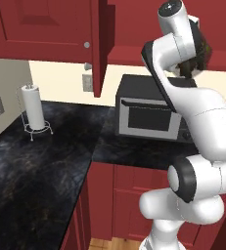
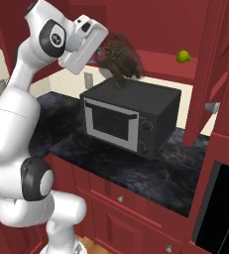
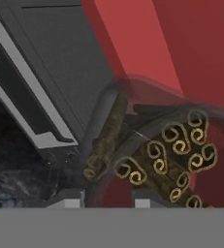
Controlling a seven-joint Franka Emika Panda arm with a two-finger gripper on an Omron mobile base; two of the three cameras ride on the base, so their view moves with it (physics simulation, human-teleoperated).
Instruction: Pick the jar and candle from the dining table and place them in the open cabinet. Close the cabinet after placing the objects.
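Observation:
The jar (image 2: 120, 61), clear glass packed with dark olive-brown sticks, hangs tilted above the microwave with my gripper (image 2: 106, 54) shut on it. It sits just in front of the open red cabinet's lower shelf (image 2: 160, 69). In the hand view the jar (image 3: 167, 155) lies across the frame with the curled stick ends facing me, between my fingertips (image 3: 67, 196), and the red cabinet (image 3: 147, 43) is behind it. In the left base view the gripper (image 1: 195, 58) and the jar (image 1: 204, 49) peek out behind the raised forearm. The candle and the dining table are out of view.
A black microwave (image 2: 131, 114) stands on the dark marbled counter (image 2: 136, 168) directly under the jar. A small green ball (image 2: 184, 56) rests on the cabinet shelf. Open cabinet doors (image 2: 212, 74) (image 1: 97, 44) jut out on both sides. A paper towel holder (image 1: 33, 107) stands far left.

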